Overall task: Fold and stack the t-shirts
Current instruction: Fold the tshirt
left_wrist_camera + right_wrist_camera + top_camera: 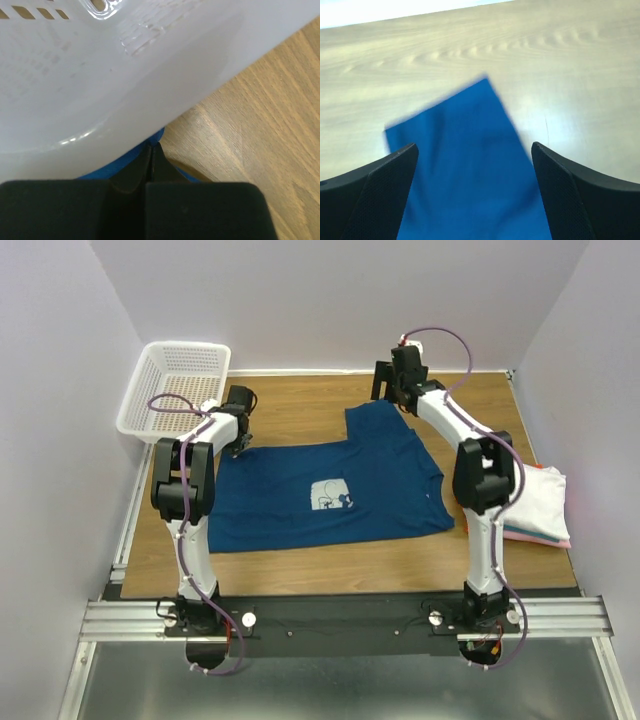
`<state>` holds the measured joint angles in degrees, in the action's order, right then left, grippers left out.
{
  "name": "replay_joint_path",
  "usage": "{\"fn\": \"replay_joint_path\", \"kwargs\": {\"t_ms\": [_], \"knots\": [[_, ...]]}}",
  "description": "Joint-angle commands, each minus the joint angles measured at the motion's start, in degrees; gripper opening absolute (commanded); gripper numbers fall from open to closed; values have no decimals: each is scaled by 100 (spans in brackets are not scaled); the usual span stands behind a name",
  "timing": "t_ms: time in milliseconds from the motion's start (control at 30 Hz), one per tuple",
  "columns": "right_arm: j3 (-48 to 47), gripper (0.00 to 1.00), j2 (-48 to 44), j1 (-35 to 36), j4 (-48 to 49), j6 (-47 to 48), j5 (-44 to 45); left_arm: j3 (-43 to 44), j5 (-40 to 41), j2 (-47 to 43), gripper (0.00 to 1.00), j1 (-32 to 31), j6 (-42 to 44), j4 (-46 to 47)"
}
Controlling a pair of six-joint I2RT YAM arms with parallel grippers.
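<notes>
Left gripper [152, 150] pinches the limp blue tee's [330, 490] corner; right gripper [474, 146] gapes above the sleeve [455, 175] we'd grab next.

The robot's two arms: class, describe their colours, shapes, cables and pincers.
Both the left arm and right arm have white tubular links with bulky black joint housings. A thin purple cable loops loosely along each. The left pincer and right pincer are matte black, broad and two-fingered; the right's pads show a fine dotted texture. No markings are visible.
</notes>
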<state>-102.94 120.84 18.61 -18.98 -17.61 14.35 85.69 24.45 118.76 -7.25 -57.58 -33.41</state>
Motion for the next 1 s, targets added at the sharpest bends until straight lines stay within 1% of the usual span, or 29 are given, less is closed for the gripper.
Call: {"fn": "replay_joint_path", "kwargs": {"t_ms": [0,33,100,133,167,267,433,600,633,700,733,800,867,967], "knots": [[-1454,100,1343,-208,-62,758,-28,-254,-546,191,0,65,133,71],[-1919,98,1790,-244,-62,820,-133,-194,-546,218,0,65,116,19],[-2317,97,2109,-253,-70,899,-178,-149,-511,235,0,65,142,-8],[-2423,97,2241,-253,-53,1021,-343,-166,-494,209,0,65,133,18],[-2720,97,2495,-261,-53,1040,-310,-210,-494,183,0,65,142,36],[-3196,97,2996,-262,-62,1136,-135,-228,-494,156,0,65,159,62],[-3531,96,3419,-270,-53,1014,-55,-158,-511,183,0,65,177,36],[-3558,93,3587,-270,-44,952,-55,-96,-432,165,0,65,168,-25],[-3436,89,3570,-270,-53,952,-12,-96,-432,165,0,65,160,-34],[-3208,84,3456,-262,-44,934,-20,-61,-414,183,0,65,151,-69],[-2998,76,3334,-270,-44,917,-29,-52,-423,191,0,65,168,-78],[-2759,69,3201,-262,-44,882,15,-52,-432,183,0,65,160,-78],[-2427,59,2956,-270,-44,786,111,-61,-415,165,0,65,160,-122],[-2074,49,2631,-262,-44,733,112,-79,-379,95,0,65,142,-122]]}}
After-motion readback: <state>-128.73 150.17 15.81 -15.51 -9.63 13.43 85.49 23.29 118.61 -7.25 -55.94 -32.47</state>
